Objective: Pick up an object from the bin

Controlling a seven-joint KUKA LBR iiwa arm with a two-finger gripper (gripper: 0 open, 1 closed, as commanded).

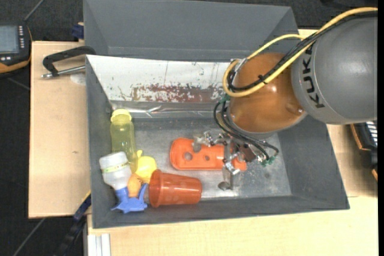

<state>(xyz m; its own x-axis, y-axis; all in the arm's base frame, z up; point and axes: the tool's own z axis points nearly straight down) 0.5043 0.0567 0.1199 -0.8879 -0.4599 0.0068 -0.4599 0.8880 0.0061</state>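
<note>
Camera view — flat orange holed piece [191, 156] — right end at the jaws

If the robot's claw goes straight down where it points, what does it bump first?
Probably the right end of the flat orange piece with holes, lying mid-bin under the gripper. Depth is unclear, so it might instead touch the bin floor just beside it.
</note>
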